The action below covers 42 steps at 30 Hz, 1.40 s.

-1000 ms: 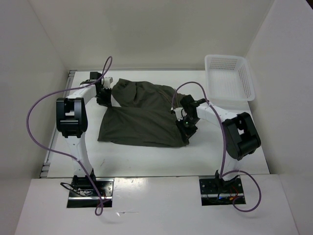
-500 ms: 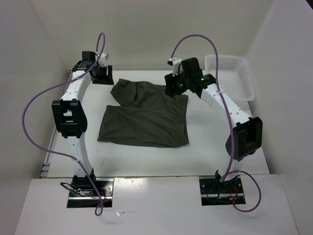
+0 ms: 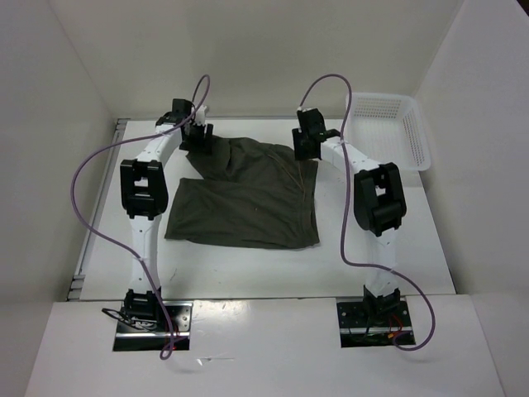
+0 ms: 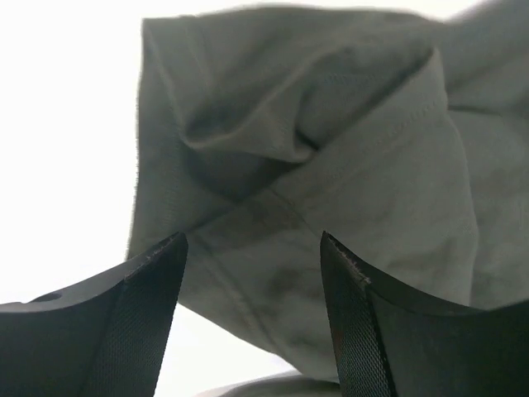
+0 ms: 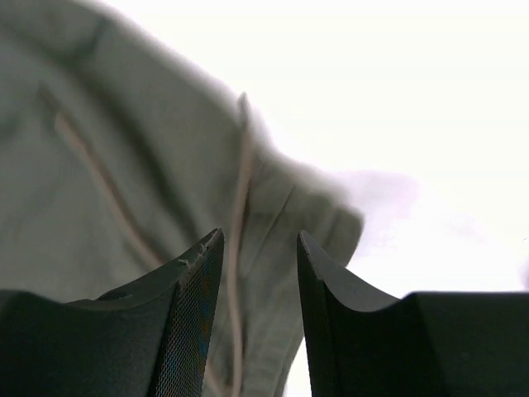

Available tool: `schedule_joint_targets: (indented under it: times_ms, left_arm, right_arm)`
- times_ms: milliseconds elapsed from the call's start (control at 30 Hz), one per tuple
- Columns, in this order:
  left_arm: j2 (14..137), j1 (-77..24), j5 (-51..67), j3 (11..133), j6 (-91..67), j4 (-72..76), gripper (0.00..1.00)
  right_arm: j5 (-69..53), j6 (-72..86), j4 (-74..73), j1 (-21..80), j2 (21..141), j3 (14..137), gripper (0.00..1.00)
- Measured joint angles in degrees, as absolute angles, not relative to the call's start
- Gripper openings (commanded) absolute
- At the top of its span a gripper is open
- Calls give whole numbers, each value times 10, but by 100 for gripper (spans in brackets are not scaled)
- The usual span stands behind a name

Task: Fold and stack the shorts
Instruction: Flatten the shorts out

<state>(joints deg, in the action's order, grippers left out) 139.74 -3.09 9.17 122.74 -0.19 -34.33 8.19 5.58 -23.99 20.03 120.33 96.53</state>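
Observation:
The dark olive shorts [image 3: 248, 198] lie partly folded on the white table, with a rumpled leg at the far left. My left gripper [image 3: 197, 137] hangs over that far left corner, open. In the left wrist view, the left gripper [image 4: 252, 248] has the creased hem of the shorts [image 4: 331, 157] below its spread jaws. My right gripper [image 3: 304, 145] is over the far right corner, open. The right wrist view shows the right gripper [image 5: 260, 240] above the waistband of the shorts [image 5: 165, 165], with the pale drawstring [image 5: 242, 165] running between the jaws.
A white mesh basket [image 3: 387, 129] stands at the far right of the table, just right of my right arm. White walls close in the table on the left, back and right. Purple cables loop above both arms.
Both grippers were shut low at the sides of the shorts. They opened, rose, and moved away to the far corners, then came lower there. The shorts have barely shifted.

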Motion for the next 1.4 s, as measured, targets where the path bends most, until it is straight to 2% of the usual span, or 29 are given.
schedule_joint_targets:
  times_ms: [133, 200, 233, 333, 367, 467, 500, 600, 633, 767, 800, 900, 933, 1067, 1100, 1133, 1200, 1233, 1267, 1333, 1400]
  left_arm:
    - [1397, -26, 89, 1235, -2, -341, 71]
    - [1398, -24, 90, 1235, -2, -345, 67]
    - [1398, -24, 90, 1235, -2, -345, 60]
    - [1398, -24, 90, 1234, -2, -346, 47]
    - [1398, -25, 89, 1233, -2, -347, 38]
    - [1398, -25, 89, 1218, -3, -347, 23]
    - [1398, -25, 90, 1210, -2, -348, 14]
    - [1393, -26, 88, 1192, -2, -342, 1]
    - [1391, -26, 89, 1187, -2, -338, 0]
    - [1380, -22, 90, 1169, -2, -331, 0]
    - [1377, -20, 90, 1166, -2, -333, 0]
    - [1357, -15, 90, 1139, -2, -344, 0]
    - [1346, -12, 89, 1126, -2, -348, 0]
    - [1290, 2, 79, 1053, -2, -369, 0]
    - [1278, 3, 77, 1040, -2, -378, 3]
    - [1268, 6, 76, 1030, -2, -389, 12]
    - [1255, 10, 76, 1021, -3, -404, 18]
    - [1253, 11, 76, 1021, -2, -410, 24]
    - [1251, 11, 78, 1024, -1, -417, 48]
    - [1255, 10, 87, 1048, -1, -439, 60]
    - [1270, 10, 96, 1107, -1, -461, 66]
  right_arm:
    - [112, 69, -226, 195, 1234, 1012, 46]
    - [122, 72, -217, 195, 1251, 1030, 46]
    - [126, 75, -213, 195, 1259, 1037, 47]
    - [138, 83, -203, 195, 1291, 1053, 54]
    - [143, 84, -202, 195, 1301, 1054, 55]
    - [154, 88, -204, 192, 1326, 1054, 60]
    - [157, 89, -205, 192, 1330, 1053, 61]
    - [170, 91, -202, 192, 1330, 1046, 61]
    - [172, 91, -201, 191, 1329, 1042, 60]
    - [176, 89, -181, 190, 1320, 1014, 41]
    - [176, 89, -178, 189, 1316, 1008, 26]
    - [181, 85, -176, 189, 1312, 997, 1]
    - [183, 81, -176, 189, 1311, 996, 0]
    - [192, 80, -176, 189, 1311, 996, 0]
    - [192, 78, -176, 189, 1311, 996, 1]
    - [191, 76, -176, 189, 1311, 996, 6]
    - [183, 69, -176, 188, 1311, 996, 15]
    - [177, 64, -177, 188, 1310, 996, 22]
    - [170, 60, -177, 187, 1309, 996, 25]
    - [156, 49, -180, 186, 1306, 996, 31]
    - [147, 39, -183, 185, 1302, 996, 34]
